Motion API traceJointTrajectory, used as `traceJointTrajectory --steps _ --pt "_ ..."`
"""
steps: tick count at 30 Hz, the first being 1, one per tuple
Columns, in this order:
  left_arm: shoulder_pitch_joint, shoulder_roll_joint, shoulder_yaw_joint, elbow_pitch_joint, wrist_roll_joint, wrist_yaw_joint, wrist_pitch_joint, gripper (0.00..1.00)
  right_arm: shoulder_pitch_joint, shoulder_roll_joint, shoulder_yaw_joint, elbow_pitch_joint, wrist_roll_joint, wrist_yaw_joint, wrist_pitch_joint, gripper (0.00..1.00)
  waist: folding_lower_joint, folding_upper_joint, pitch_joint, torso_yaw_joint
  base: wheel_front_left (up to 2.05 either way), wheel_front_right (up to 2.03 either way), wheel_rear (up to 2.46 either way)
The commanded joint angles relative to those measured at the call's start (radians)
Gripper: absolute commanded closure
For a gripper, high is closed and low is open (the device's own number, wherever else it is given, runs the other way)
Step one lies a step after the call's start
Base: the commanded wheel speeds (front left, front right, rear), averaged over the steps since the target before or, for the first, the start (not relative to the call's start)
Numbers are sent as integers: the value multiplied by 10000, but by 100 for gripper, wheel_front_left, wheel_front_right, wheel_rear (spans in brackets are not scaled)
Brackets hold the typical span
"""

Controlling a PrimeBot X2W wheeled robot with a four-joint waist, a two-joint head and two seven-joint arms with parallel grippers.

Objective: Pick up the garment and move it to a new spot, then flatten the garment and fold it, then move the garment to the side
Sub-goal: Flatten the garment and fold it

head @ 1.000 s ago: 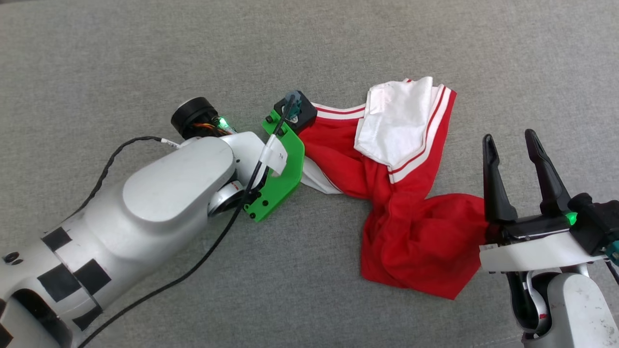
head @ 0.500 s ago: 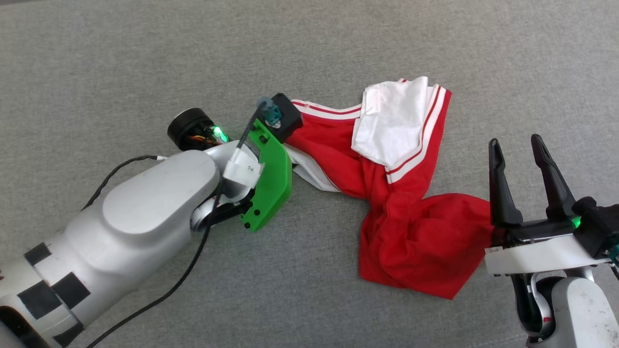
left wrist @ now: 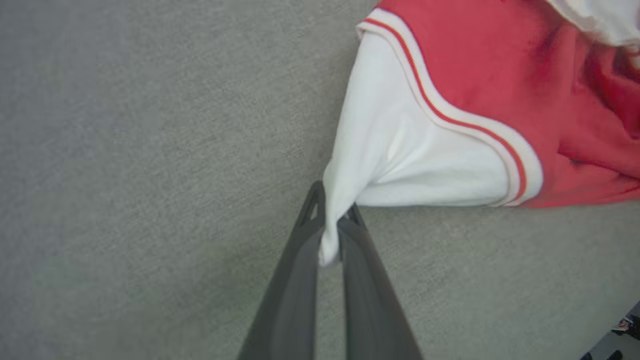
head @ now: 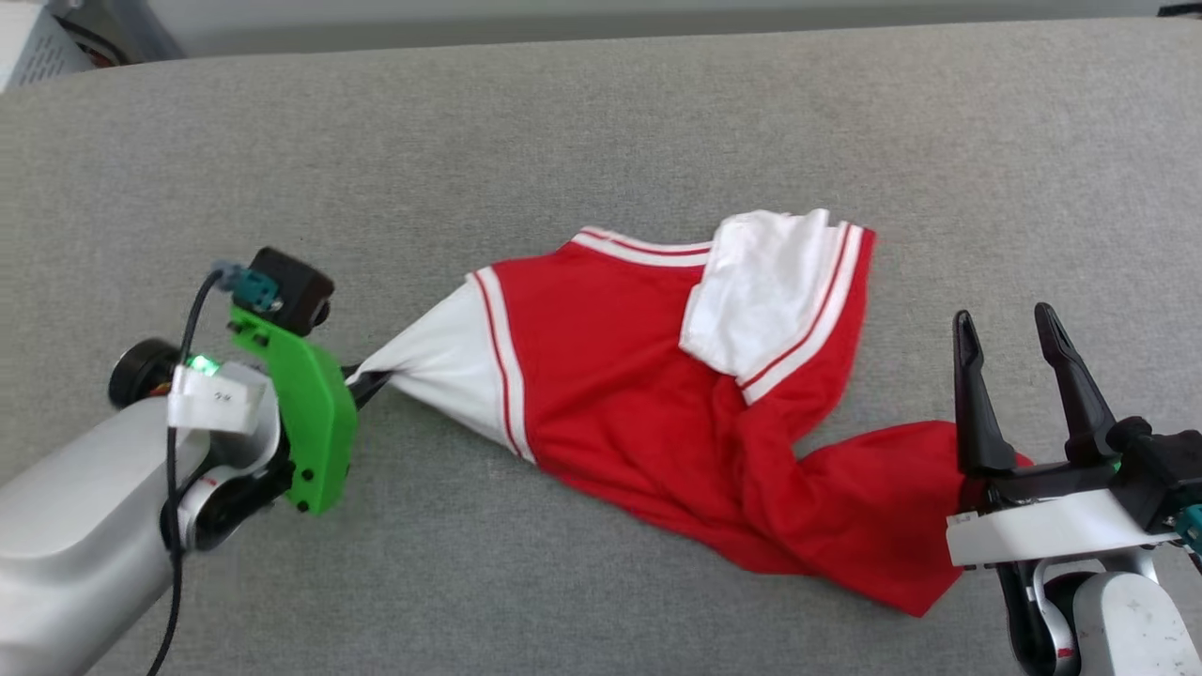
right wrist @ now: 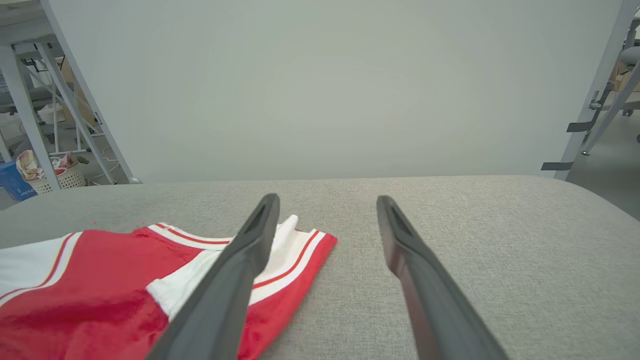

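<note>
The right gripper [head: 1007, 319] hangs nearest with fingers spread and empty just beside the red hem, while the left gripper [left wrist: 332, 220] is clenched on the white sleeve [left wrist: 400, 150] of the shirt [head: 610, 376], which lies stretched across the grey cushion [head: 563, 122].

The dark two-fingered left gripper [left wrist: 334, 225] is pinched tight on the thin red-and-white garment [left wrist: 400, 150]. The matching right gripper [head: 1005, 324] stands with fingers spread wide.

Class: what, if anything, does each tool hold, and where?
The left tool pinches the garment by the end of its white sleeve; the right tool is open, holding nothing.
</note>
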Motion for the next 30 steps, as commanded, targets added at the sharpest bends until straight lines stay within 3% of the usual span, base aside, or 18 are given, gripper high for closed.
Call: traceJointTrajectory --steps 1,7,14,15,16,23,26,30 --pt "384 192 66 55 -213 158 -122 100 113 -7 -17 -2 -58 -9 -48 0 0 0 -255 275 0 0 0" --pt "1369 612 144 880 -875 515 -341 100 119 -7 8 25 -153 -9 -48 0 0 0 -167 288 0 0 0" --pt "1930 76 219 2137 -1445 371 -677 100 125 -6 -50 99 -282 -9 -48 0 0 0 -199 277 0 0 0" --pt "1944 -38 217 2305 -1377 366 -850 59 149 -6 -75 112 -316 -9 -48 0 0 0 -280 304 0 0 0" --pt "1934 -142 201 2442 -1206 374 -1119 0 165 -6 -103 106 -340 -9 -48 0 0 0 -379 337 0 0 0" --pt "2015 -738 661 2527 -223 974 -4029 0 -17 -288 -252 -199 -592 -9 -48 0 0 0 -1104 656 0 0 0" --pt "2218 -889 973 2244 135 1577 -5203 0 -372 -622 -300 -428 -612 -9 -48 0 0 0 -1374 859 0 0 0" --pt "2498 -992 1624 1506 816 2464 -5635 0 -1077 -1212 -146 -646 -534 -9 -48 0 0 0 -1539 1104 0 0 0"
